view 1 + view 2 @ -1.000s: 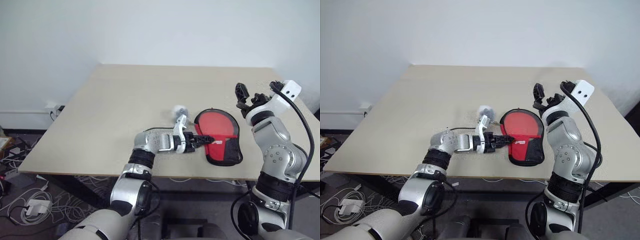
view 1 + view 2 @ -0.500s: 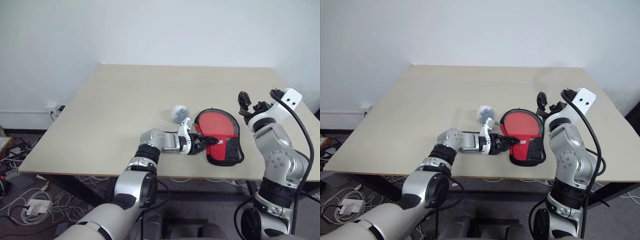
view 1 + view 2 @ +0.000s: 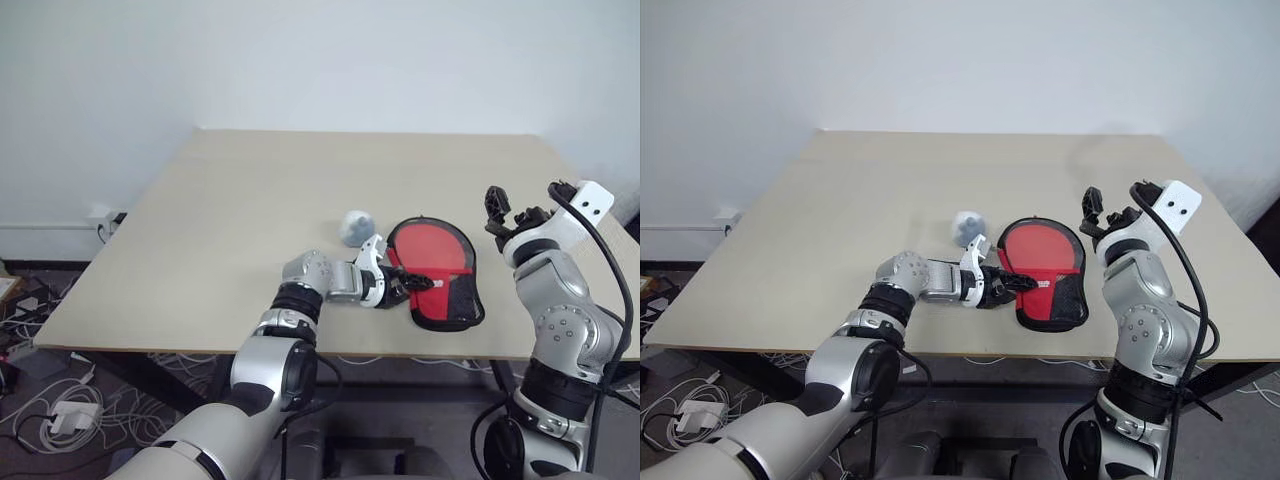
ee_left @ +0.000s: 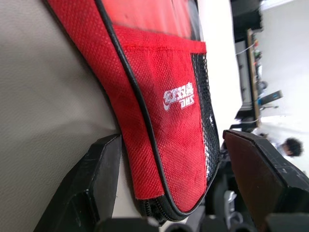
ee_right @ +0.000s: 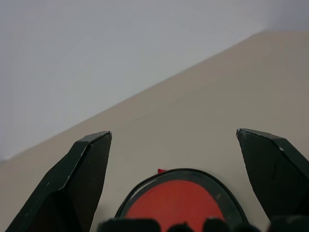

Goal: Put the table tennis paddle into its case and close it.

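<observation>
1. Left gripper [image 4: 166, 186]: low over the table [image 3: 240, 220], fingers [image 4: 94, 186] spread, straddling the narrow lower end of the case [image 3: 437, 273] without closing on it.
2. Case: red with black trim and a white logo [image 4: 178, 95], flat near the table's front edge.
3. Right gripper [image 5: 176, 181]: raised beside the case, fingers wide apart, empty.
4. Small grey object [image 3: 354, 226]: on the table just beyond the left gripper.

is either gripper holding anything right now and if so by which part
Nothing is clearly held. The left gripper stands open astride the narrow end of the case; the right gripper hangs open beside it.
</observation>
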Robot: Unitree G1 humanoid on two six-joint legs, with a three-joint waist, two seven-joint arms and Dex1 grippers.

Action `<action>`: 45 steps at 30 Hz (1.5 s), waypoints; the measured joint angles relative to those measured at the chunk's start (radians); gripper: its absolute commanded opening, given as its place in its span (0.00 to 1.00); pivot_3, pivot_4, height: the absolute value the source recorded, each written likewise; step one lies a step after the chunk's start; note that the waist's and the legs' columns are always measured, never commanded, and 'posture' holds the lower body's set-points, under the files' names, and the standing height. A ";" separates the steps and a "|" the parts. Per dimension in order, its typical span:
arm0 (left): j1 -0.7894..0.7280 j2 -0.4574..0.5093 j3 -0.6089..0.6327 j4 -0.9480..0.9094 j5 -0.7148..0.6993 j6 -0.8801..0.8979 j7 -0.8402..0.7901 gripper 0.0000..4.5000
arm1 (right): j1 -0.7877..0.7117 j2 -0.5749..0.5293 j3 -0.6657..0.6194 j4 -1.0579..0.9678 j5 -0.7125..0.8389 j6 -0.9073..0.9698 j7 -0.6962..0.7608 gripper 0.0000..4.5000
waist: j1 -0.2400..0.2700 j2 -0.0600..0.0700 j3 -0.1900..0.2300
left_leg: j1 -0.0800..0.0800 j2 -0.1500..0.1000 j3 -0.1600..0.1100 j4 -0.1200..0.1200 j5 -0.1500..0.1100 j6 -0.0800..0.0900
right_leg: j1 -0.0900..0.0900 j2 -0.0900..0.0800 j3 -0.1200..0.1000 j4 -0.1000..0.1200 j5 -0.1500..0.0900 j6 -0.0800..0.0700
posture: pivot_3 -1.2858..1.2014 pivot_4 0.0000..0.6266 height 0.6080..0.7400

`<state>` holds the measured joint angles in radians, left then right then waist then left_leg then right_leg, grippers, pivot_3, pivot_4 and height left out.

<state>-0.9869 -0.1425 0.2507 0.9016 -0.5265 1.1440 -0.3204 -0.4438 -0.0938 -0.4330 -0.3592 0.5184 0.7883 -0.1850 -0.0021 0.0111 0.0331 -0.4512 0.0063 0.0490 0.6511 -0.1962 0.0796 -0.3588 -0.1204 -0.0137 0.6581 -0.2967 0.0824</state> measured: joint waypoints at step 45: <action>0.172 0.091 -0.231 -0.432 -0.175 0.455 0.088 0.01 | 0.019 0.001 0.026 0.004 -0.008 -0.008 -0.022 1.00 | 0.003 0.000 0.000 | 0.002 0.000 0.000 -0.002 0.001 -0.010 | 0.000 -0.001 0.001 0.000 0.000 0.000 | 0.52 0.00 0.81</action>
<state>-0.8147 -0.0518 0.0197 0.4693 -0.7013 1.5995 -0.2320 -0.4245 -0.0927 -0.4075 -0.3550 0.5104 0.7799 -0.2074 0.0004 0.0111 0.0334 -0.4497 0.0063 0.0493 0.6494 -0.1951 0.0700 -0.3587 -0.1214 -0.0128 0.6577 -0.2967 0.0823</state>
